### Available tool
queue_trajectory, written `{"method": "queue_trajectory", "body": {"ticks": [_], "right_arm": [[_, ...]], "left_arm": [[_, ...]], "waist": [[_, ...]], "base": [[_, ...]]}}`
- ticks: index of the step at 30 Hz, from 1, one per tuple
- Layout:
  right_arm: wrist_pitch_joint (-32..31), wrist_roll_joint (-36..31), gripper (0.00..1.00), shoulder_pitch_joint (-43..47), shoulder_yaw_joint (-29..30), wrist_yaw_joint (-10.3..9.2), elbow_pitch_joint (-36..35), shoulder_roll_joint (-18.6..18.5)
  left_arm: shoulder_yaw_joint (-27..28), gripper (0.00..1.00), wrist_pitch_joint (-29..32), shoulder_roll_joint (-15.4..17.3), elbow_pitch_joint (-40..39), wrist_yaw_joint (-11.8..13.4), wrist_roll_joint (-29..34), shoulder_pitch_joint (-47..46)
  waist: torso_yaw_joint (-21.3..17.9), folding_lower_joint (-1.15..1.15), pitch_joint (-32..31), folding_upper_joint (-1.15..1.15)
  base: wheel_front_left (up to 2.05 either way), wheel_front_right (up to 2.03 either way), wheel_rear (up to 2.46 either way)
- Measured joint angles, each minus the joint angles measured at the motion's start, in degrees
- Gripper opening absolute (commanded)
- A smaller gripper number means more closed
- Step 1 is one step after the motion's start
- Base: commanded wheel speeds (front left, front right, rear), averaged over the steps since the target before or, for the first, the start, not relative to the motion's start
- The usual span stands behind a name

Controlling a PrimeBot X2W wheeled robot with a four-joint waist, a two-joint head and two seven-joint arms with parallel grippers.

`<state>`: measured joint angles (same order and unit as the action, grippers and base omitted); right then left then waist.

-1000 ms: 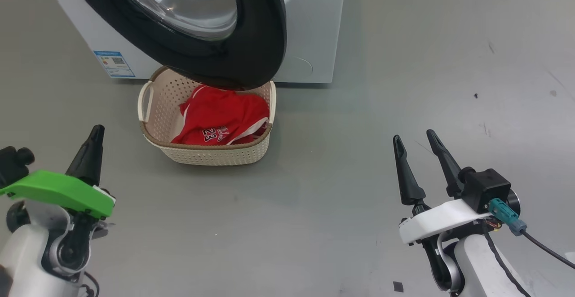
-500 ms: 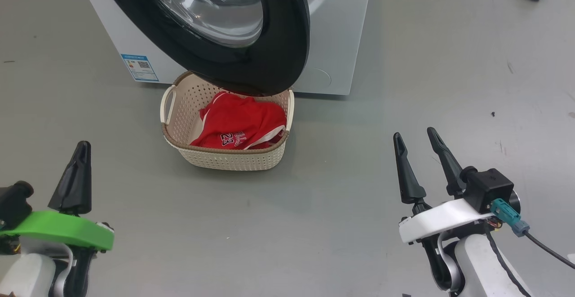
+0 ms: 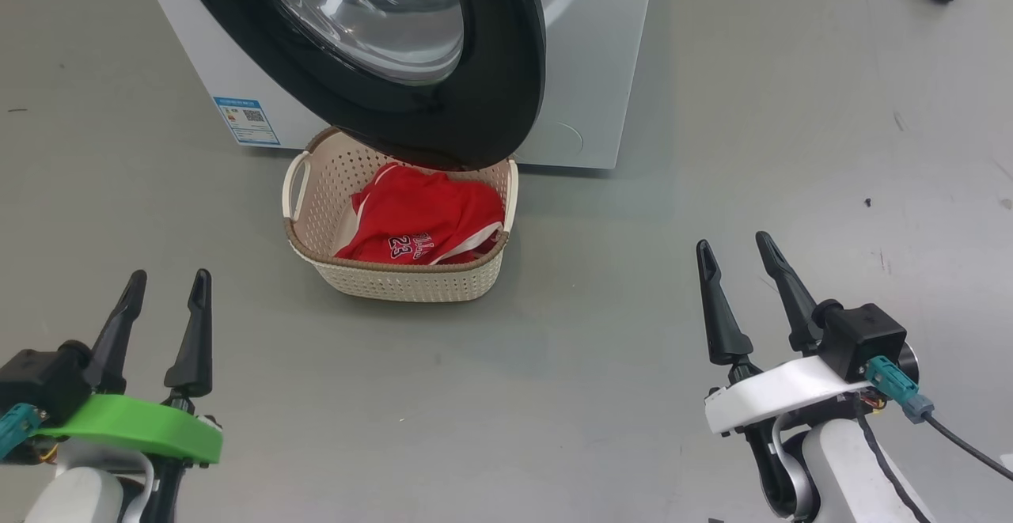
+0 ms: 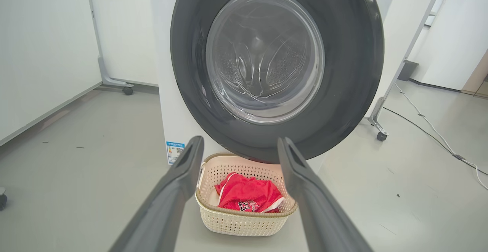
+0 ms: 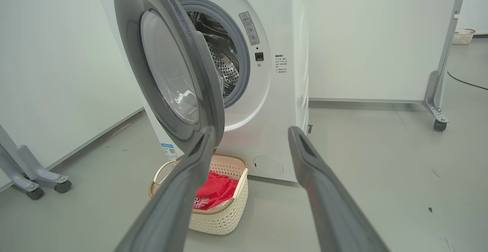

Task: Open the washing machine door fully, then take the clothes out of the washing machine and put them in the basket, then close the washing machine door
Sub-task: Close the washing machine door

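Washing machine (image 3: pixel 601 48): white box, well ahead of both pincers, mouth uncovered. Door (image 3: pixel 506 72): swung out and ajar, outer face turned to the left pincer (image 3: pixel 169 279), near edge-on to the right pincer (image 3: pixel 734 243). Basket (image 3: pixel 404 282): on the floor at the machine's foot, under the door's low rim, ahead of the left pincer and a bit to its right. Clothes (image 3: pixel 427 214): red, number 23 up, heaped inside the basket, so unloading looks done.

Both pincers: fingers spread wide, nothing between them, low and well short of the door.

Step in hand, I'd say: shut the door. The left pincer looks better placed. Bring it forward, lay a finger flat on the black rim near the free edge (not the glass, it bulges and would slide), then push along the door's swing until it latches. Go slowly over the basket; I can't tell how much the rim clears it.
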<state>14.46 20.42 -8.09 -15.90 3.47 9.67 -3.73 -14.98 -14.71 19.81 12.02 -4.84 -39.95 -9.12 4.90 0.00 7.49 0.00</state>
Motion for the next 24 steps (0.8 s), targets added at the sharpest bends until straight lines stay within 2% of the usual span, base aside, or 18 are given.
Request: {"method": "queue_trajectory", "body": {"ticks": [24], "right_arm": [[0.00, -0.83, 1.00, 0.44, 0.09, 1.01, 0.25, 0.21]], "left_arm": [[3.67, 1.00, 0.00, -4.57, -3.96, -0.37, 6.46, 3.36]], "waist": [[-0.29, 0.00, -0.87, 0.00]], "base": [[0.00, 0.00, 0.00]]}}
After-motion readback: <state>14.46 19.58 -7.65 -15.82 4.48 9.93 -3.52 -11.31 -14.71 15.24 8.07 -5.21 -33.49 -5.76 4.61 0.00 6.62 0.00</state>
